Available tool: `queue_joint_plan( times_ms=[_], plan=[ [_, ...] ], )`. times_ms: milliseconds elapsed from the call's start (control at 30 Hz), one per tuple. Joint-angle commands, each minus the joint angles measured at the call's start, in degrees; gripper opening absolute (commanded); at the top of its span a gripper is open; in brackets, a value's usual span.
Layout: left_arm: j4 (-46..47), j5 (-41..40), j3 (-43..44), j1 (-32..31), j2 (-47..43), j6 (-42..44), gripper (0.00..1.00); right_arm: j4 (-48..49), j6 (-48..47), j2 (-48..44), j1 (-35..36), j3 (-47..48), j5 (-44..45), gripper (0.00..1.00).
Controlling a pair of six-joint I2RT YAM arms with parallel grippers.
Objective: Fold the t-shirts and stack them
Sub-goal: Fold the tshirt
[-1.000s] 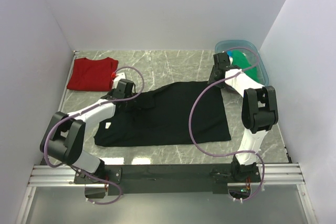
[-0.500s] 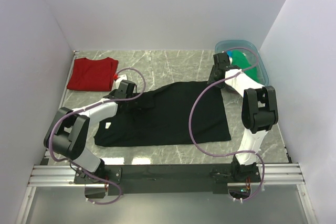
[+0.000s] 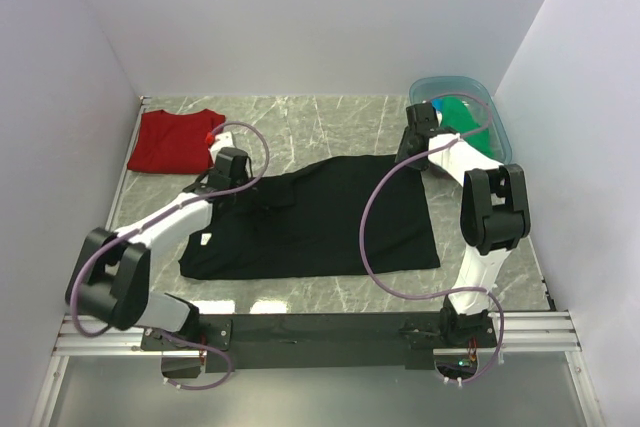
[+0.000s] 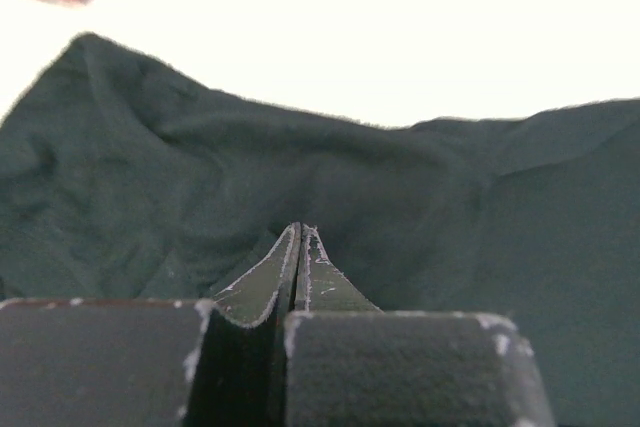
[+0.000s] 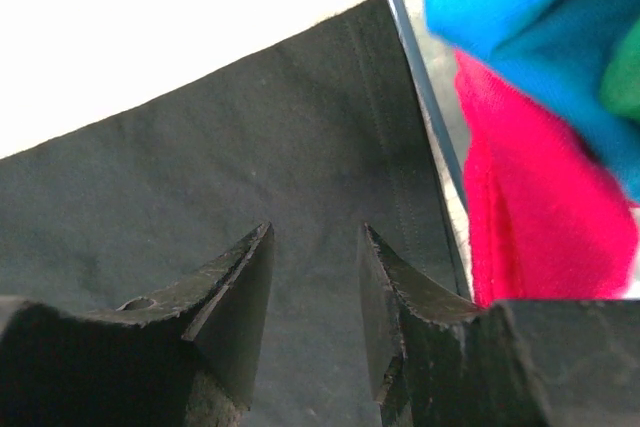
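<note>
A: Arm finish?
B: Left arm (image 3: 170,215), right arm (image 3: 490,209): white links, black joint housings, a purple cable (image 3: 363,217) looping along each. Black base plate (image 3: 320,332) at 6 o'clock.
A: Fingers?
B: Right gripper (image 5: 315,228): black wedge-shaped fingers (image 5: 235,297), edges scuffed pale.

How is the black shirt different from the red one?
The black shirt is much bigger than the red shirt. The black shirt lies spread out in the middle, rumpled at its left end; the red shirt looks neatly folded in the far left corner. Both are plain shirts on the table.
</note>
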Motion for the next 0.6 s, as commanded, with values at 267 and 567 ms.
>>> queue_joint_plan(
  times_ms=[267, 567],
  plan=[
    [0.0, -1.4, -1.4, 0.8, -5.8, 0.8, 0.0, 4.9, -0.7, -5.6, 1.5, -5.0, -0.3, 0.46],
    [-1.9, -2.3, -1.7, 1.7, -10.6, 1.2, 0.01, 0.3, -0.3, 1.2, 0.2, 5.1, 2.7, 0.47]
  ],
)
